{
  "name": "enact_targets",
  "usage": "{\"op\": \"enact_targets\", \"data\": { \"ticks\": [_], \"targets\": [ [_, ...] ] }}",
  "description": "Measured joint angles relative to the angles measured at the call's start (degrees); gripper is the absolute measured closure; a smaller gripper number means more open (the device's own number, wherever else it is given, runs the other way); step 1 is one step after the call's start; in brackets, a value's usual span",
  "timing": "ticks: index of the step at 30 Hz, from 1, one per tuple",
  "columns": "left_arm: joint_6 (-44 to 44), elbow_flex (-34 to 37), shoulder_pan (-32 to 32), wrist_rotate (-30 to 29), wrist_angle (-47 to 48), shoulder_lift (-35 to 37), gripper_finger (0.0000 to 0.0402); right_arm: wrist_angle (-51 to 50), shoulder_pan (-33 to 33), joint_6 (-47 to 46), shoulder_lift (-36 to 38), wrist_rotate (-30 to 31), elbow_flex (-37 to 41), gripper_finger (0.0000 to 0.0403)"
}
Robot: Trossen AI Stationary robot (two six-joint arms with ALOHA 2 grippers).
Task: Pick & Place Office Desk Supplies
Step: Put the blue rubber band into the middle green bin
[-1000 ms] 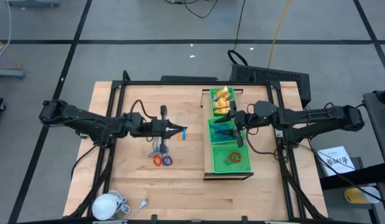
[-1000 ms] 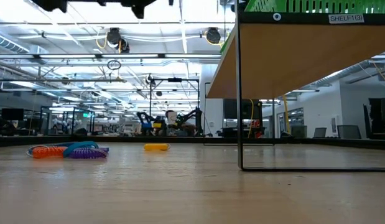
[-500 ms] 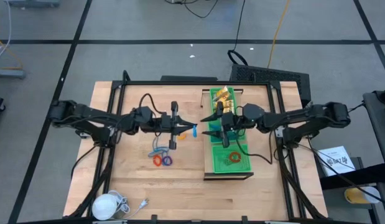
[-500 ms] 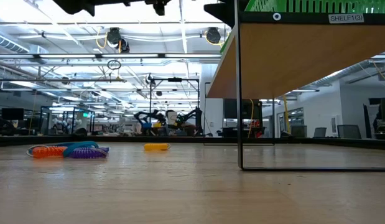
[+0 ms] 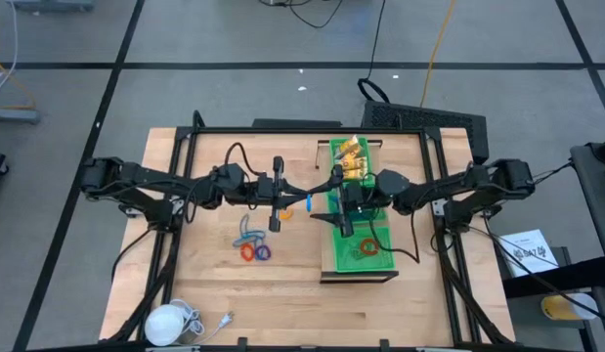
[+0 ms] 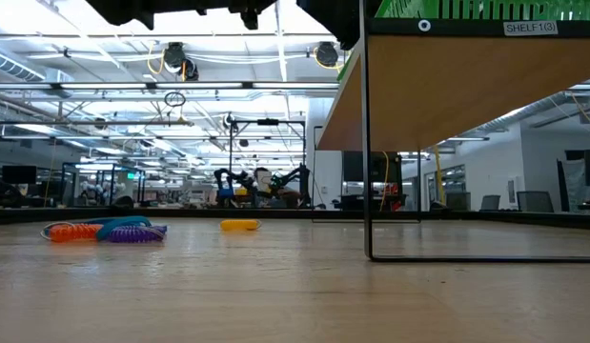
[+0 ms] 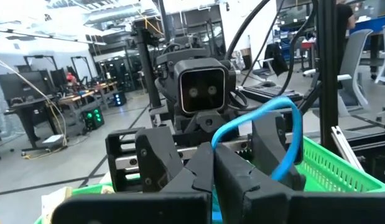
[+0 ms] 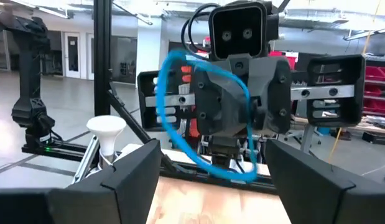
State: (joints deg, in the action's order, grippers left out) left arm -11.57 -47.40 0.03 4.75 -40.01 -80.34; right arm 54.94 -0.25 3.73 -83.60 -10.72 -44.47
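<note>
My left gripper (image 5: 300, 203) is shut on a thin blue ring (image 5: 309, 204), held high over the middle of the table. My right gripper (image 5: 329, 202) faces it from the right, open, its fingers wide apart just short of the ring (image 8: 180, 68). Red, purple and blue rings (image 5: 253, 246) lie flat on the table below my left arm. A small yellow piece (image 6: 240, 226) lies farther back. Yellow packets (image 5: 349, 156) sit in the far green tray on the shelf. My left gripper pinches one spot of the blue ring's band (image 7: 212, 142) between its two fingertips. The fingers lie about level, pointing toward the table's right. The ring loops out beyond the fingertips, lifted well clear of the table.
A wooden shelf (image 5: 359, 276) with green mesh trays (image 5: 341, 256) stands right of centre, under my right arm. A white round object with a cord (image 5: 170, 321) lies at the near left corner. A black frame (image 5: 185, 147) borders the table.
My left gripper has carried the blue ring toward the table's right, staying shut. My right gripper has come away from the trays toward the left gripper, tipped its fingers up slightly to about level, and opened wider.
</note>
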Motion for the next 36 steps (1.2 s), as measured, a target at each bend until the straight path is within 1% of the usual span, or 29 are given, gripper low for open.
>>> {"op": "enact_targets", "data": {
  "ticks": [3, 8, 13, 17, 22, 27, 33, 35, 36],
  "targets": [
    [-0.1, 0.0, 0.0, -0.2, 0.0, 0.0, 0.039, -0.4, 0.0, 0.0, -1.4, 0.0, -1.5, 0.0125],
    [0.7, 0.0, 0.2, -0.3, 0.6, 0.0, 0.0397, -1.1, 0.0, 0.1, -2.6, 0.0, -3.2, 0.0128],
    [1.1, 0.0, 0.3, -0.6, 1.8, 0.0, 0.0389, -2.1, 0.0, 0.0, -2.3, 0.2, -3.3, 0.0152],
    [1.0, 0.0, 0.4, -1.8, 2.5, 0.0, 0.0397, -3.0, 0.0, 0.0, -2.3, 0.4, -3.3, 0.0191],
    [1.2, 0.0, 0.5, -2.2, 2.6, 0.0, 0.0386, -3.5, -0.1, 0.0, -2.2, 0.3, -3.3, 0.0254],
    [1.4, 0.0, 0.5, -1.9, 2.7, 0.0, 0.0397, -3.6, -0.1, 0.4, -2.2, 0.5, -3.3, 0.0318],
    [1.4, 0.0, 0.7, -2.8, 3.0, 0.0, 0.0367, -4.3, 0.0, 0.5, -2.2, -0.5, -3.4, 0.0392],
    [1.4, 0.0, 0.6, -3.1, 2.8, 0.0, 0.0358, -4.8, 0.0, 0.5, -2.2, -0.4, -3.4, 0.0398],
    [1.7, 0.0, 0.6, -4.1, 2.6, 0.0, 0.0353, -5.0, 0.0, 0.5, -2.2, -0.4, -3.4, 0.0397]
  ]
}}
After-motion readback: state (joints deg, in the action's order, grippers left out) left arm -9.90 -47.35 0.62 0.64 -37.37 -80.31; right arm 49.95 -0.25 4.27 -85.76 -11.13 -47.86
